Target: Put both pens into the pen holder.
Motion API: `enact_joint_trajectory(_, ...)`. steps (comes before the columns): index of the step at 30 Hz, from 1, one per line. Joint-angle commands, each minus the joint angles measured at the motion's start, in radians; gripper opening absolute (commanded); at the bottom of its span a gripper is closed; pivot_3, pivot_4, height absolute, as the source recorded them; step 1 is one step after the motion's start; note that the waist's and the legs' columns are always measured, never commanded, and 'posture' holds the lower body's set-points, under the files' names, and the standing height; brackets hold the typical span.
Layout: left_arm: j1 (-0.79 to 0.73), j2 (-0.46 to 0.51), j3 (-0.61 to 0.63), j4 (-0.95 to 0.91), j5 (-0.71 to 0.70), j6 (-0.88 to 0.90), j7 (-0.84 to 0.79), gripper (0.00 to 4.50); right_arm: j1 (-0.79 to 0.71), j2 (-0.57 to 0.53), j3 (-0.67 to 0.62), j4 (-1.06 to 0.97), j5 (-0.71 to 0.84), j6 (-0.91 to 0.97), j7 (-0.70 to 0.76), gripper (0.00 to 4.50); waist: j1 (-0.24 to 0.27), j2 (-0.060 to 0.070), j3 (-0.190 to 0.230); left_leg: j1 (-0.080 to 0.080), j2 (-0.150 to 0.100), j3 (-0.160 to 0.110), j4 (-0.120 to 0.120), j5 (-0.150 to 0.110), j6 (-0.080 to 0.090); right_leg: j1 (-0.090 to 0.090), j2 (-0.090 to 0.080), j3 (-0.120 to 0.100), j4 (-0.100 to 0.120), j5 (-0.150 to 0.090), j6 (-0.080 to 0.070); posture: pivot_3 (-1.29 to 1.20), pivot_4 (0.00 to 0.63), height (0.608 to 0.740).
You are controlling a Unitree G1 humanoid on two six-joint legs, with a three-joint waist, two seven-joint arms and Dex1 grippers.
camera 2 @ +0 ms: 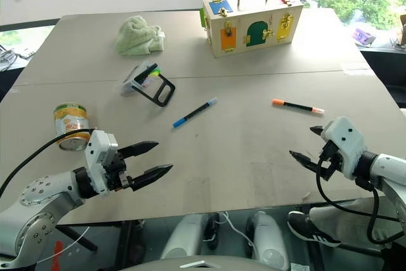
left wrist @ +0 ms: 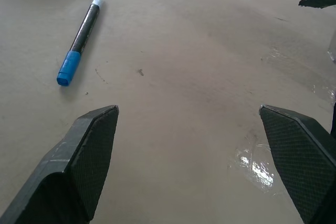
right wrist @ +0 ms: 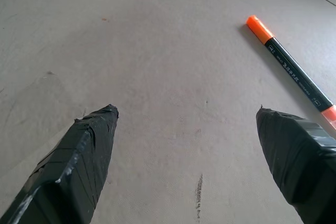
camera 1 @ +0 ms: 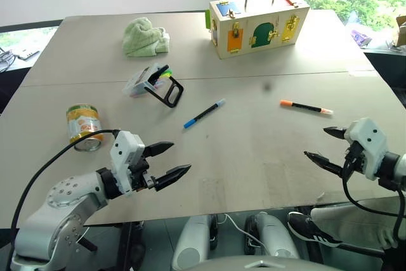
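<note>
You have both pens lying flat on the pale grey-beige tabletop [camera 1: 254,157], neither one in the holder. The slim black pen with blue ends [camera 1: 204,113] lies on a slant just left of the frame's centre in the left eye view. The black pen with an orange cap and pale tip [camera 1: 306,106] lies right of centre, nearly level, well apart from the first.

The small clear plastic pen holder with a black looped wire frame [camera 1: 155,83] lies tipped on its side in the upper left-centre, with coloured markers showing inside it.

Your left gripper [camera 1: 167,161] hangs over the table's near edge at the lower left, its two black fingers spread wide with nothing between them; in its wrist view the blue-ended pen lies beyond the fingers. Your right gripper [camera 1: 324,145] sits at the lower right, spread just as wide and holding nothing, with the orange-capped pen beyond one fingertip [right wrist: 294,156] in its wrist view.

A yellow tin can [camera 1: 84,127] lies on its side at the left, near the left arm. A crumpled pale green cloth [camera 1: 145,37] rests in the upper left, and a wooden box with coloured latched doors [camera 1: 257,22] stands at the upper centre-right.
</note>
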Motion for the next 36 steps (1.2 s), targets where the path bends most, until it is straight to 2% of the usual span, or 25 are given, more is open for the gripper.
enact_joint_trajectory(1, -0.002, 0.003, -0.007, -0.062, 0.02, -0.07, -0.022, 4.45, -0.16, -0.04, 0.051, 0.057, -0.04, 0.043, -0.009, 4.5, -0.003, 0.0, 0.0, 0.0, 0.0, 0.0, 0.0, 0.0, 0.0, 0.0, 0.0, 0.0, 0.0, 0.0, 0.0, 0.0, 0.15, 0.74)
enact_joint_trajectory(4, -0.03, 0.01, -0.048, -0.092, 0.051, -0.148, -0.069, 4.45, -0.526, -0.095, 0.27, 0.308, -0.141, 0.131, 0.034, 4.5, -0.031, 0.004, 0.003, 0.001, 0.001, 0.004, 0.003, -0.001, 0.001, -0.001, -0.001, 0.001, 0.0, 0.002, -0.001, 0.0, 0.15, 0.74)
enact_joint_trajectory(10, -0.062, 0.005, -0.068, -0.087, 0.075, -0.197, -0.073, 4.45, -0.924, -0.031, 0.534, 0.73, -0.297, 0.092, 0.184, 4.5, -0.011, 0.0, 0.0, -0.003, 0.001, 0.004, 0.0, 0.004, 0.001, -0.004, 0.0, -0.001, 0.001, 0.005, -0.007, 0.0, 0.15, 0.74)
enact_joint_trajectory(15, -0.075, 0.005, -0.076, -0.091, 0.091, -0.212, -0.067, 4.45, -1.128, 0.043, 0.652, 1.026, -0.396, 0.035, 0.288, 4.5, -0.004, 0.001, 0.0, -0.006, 0.001, 0.007, -0.001, 0.004, 0.001, -0.007, 0.001, 0.0, 0.0, 0.005, -0.006, 0.0, 0.15, 0.74)
enact_joint_trajectory(18, -0.084, -0.001, -0.088, -0.105, 0.102, -0.212, -0.047, 4.45, -1.24, 0.12, 0.768, 1.304, -0.528, -0.102, 0.336, 4.5, -0.004, 0.001, 0.0, -0.006, 0.001, 0.007, 0.0, 0.004, 0.002, -0.007, 0.001, -0.001, 0.0, 0.006, -0.006, 0.0, 0.15, 0.74)
enact_joint_trajectory(20, -0.087, -0.001, -0.093, -0.112, 0.101, -0.21, -0.039, 4.45, -1.272, 0.141, 0.795, 1.398, -0.573, -0.158, 0.368, 4.5, -0.003, 0.001, 0.0, -0.005, 0.001, 0.007, 0.0, 0.004, 0.002, -0.006, 0.001, -0.001, 0.0, 0.005, -0.005, 0.0, 0.15, 0.74)
enact_joint_trajectory(24, -0.099, -0.006, -0.102, -0.126, 0.092, -0.2, -0.013, 4.5, -1.312, 0.162, 0.832, 1.534, -0.649, -0.243, 0.433, 3.07, -0.004, 0.001, 0.0, -0.004, 0.001, 0.007, 0.004, 0.004, 0.002, -0.004, 0.001, -0.001, 0.002, 0.006, -0.005, 0.0, 0.15, 0.74)
enact_joint_trajectory(25, -0.102, -0.012, -0.103, -0.131, 0.084, -0.194, -0.001, 4.5, -1.317, 0.165, 0.836, 1.557, -0.665, -0.261, 0.439, 2.47, -0.003, 0.001, 0.0, -0.004, 0.001, 0.007, 0.004, 0.004, 0.002, -0.004, 0.001, -0.001, 0.002, 0.006, -0.005, 0.0, 0.15, 0.74)
enact_joint_trajectory(26, -0.108, -0.02, -0.104, -0.136, 0.073, -0.184, 0.013, 4.5, -1.321, 0.168, 0.835, 1.576, -0.676, -0.275, 0.439, 2.23, -0.003, 0.001, 0.0, -0.003, 0.001, 0.007, 0.004, 0.004, 0.002, -0.003, 0.001, -0.001, 0.002, 0.006, -0.005, 0.0, 0.15, 0.74)
enact_joint_trajectory(30, -0.155, -0.069, -0.114, -0.157, 0.009, -0.114, 0.104, 4.5, -1.324, 0.172, 0.808, 1.615, -0.694, -0.306, 0.421, 0.42, -0.003, 0.001, 0.0, 0.0, 0.001, 0.004, 0.006, 0.004, 0.002, 0.001, 0.001, -0.002, 0.002, 0.006, -0.004, 0.0, 0.15, 0.74)
enact_joint_trajectory(31, -0.169, -0.078, -0.113, -0.163, -0.023, -0.082, 0.126, 4.5, -1.322, 0.17, 0.799, 1.616, -0.694, -0.304, 0.422, 0.14, -0.002, 0.001, 0.0, 0.0, 0.001, 0.003, 0.007, 0.004, 0.002, 0.002, 0.001, -0.003, 0.002, 0.007, -0.003, 0.0, 0.15, 0.74)
enact_joint_trajectory(34, -0.233, -0.095, -0.101, -0.159, -0.189, 0.077, 0.241, 4.5, -1.305, 0.15, 0.742, 1.573, -0.652, -0.264, 0.46, 0.14, 0.0, 0.001, 0.0, 0.0, 0.001, -0.001, 0.009, 0.003, 0.001, 0.004, 0.0, -0.006, 0.002, 0.007, -0.003, 0.0, 0.15, 0.74)
enact_joint_trajectory(36, -0.278, -0.099, -0.095, -0.136, -0.339, 0.173, 0.305, 4.5, -1.283, 0.136, 0.67, 1.461, -0.569, -0.151, 0.54, 0.14, 0.002, 0.002, 0.0, -0.001, 0.001, -0.003, 0.01, 0.004, 0.002, 0.005, 0.0, -0.007, 0.002, 0.007, -0.003, 0.0, 0.15, 0.74)
